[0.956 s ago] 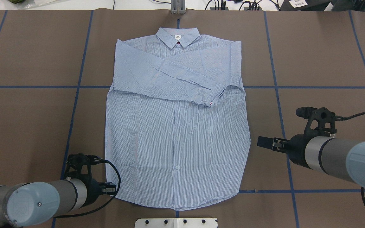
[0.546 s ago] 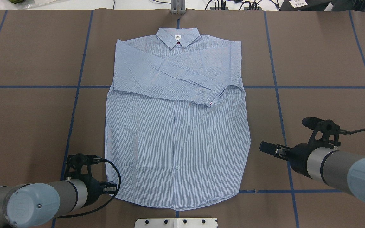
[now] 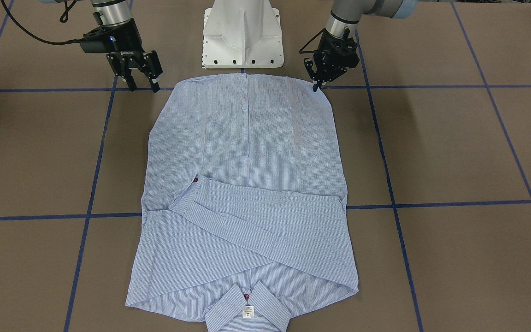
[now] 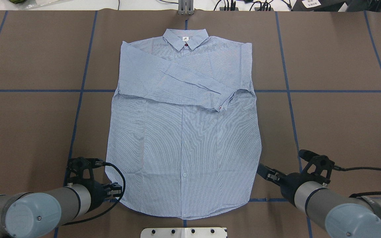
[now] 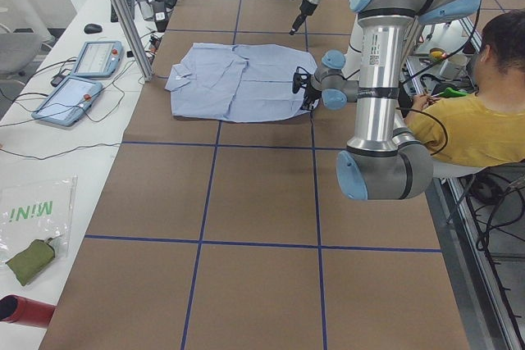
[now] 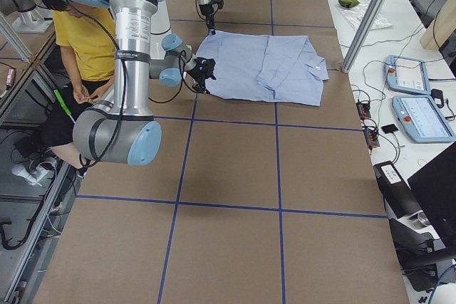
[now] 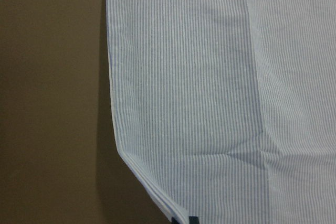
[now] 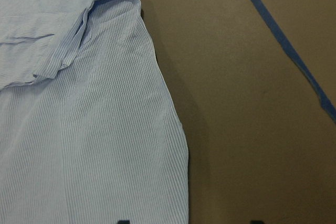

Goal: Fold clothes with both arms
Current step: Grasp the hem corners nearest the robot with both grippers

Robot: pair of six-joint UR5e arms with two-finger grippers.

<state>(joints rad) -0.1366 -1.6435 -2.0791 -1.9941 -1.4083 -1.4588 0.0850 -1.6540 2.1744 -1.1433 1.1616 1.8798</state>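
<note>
left gripper (image 3: 317, 82) pinches the shirt (image 3: 247, 152) hem corner; right gripper (image 3: 142, 84) hovers spread. neck label (image 3: 247, 311) unreadable.

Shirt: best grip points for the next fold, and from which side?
The shirt lies flat, sleeves already crossed over the chest. Probably take the two rounded hem corners nearest the robot, each from its outer side: left gripper at its corner, right gripper beside the other. The thin edges there overhang nothing.
</note>
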